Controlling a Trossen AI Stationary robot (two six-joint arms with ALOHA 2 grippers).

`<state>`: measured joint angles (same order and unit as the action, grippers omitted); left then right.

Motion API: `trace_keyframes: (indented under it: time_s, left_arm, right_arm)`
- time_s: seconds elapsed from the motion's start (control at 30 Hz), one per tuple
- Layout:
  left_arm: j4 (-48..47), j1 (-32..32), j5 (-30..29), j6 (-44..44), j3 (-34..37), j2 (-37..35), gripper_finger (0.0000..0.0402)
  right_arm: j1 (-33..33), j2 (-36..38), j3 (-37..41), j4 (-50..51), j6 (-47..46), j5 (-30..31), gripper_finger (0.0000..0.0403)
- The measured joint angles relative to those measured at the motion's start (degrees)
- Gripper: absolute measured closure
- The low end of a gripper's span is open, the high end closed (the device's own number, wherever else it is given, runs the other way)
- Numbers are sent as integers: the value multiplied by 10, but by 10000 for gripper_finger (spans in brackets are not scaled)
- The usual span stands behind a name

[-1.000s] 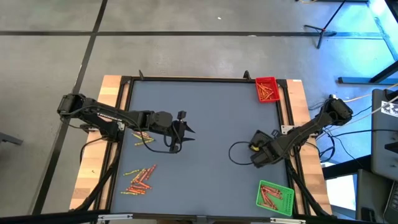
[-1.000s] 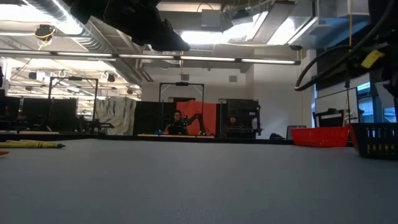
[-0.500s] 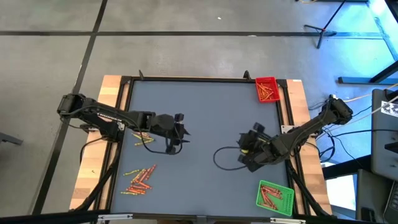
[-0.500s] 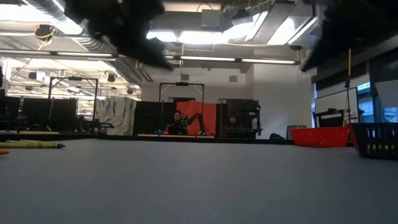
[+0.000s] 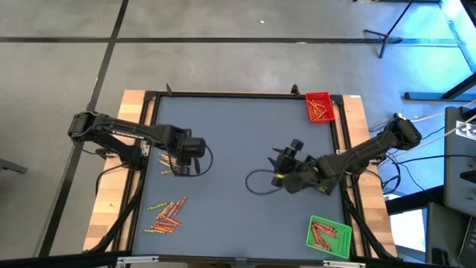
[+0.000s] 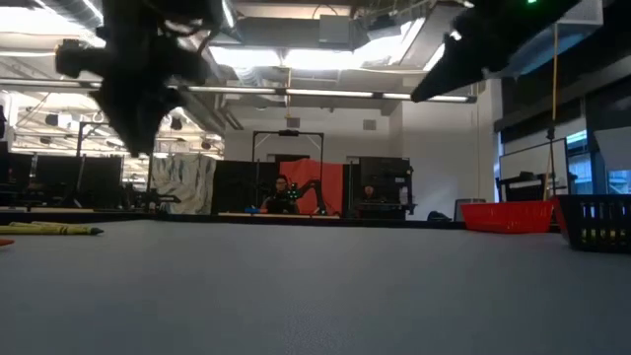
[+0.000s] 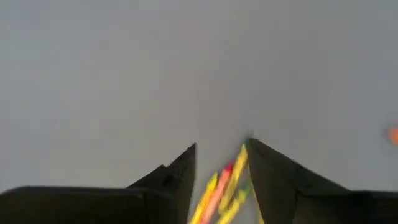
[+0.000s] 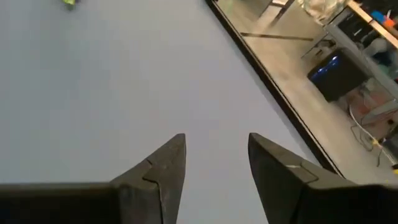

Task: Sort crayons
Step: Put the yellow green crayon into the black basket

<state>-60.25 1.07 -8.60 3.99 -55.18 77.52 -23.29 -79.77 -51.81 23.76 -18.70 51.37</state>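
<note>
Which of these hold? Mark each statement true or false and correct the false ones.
1. The red tray has crayons in it. True.
2. The green tray is bare. False: it also holds crayons.
3. The right gripper grips a crayon. False: its fingers stand apart with nothing between them, over bare table.
4. A loose crayon pile lies on the left arm's side of the table. True.
5. The left gripper is above the green tray. False: it is over a few yellow and red sticks, far from both trays.
</note>
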Motion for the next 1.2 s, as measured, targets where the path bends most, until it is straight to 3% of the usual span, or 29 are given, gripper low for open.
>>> trace_keyframes:
  time_s: [0.27,0.67,0.93,1.2]
  left_arm:
    - [-63,-49,-4,-50,14,2,276]
    - [-22,-118,5,-111,125,3,276]
    - [-14,-119,15,-136,124,17,276]
    - [-15,-119,34,-142,124,90,276]
  right_arm:
    - [57,-20,0,-34,25,-61,230]
    - [61,-56,0,-32,27,-65,230]
    - [61,-56,0,-32,27,-65,230]
    - [61,-56,0,-31,27,-65,230]
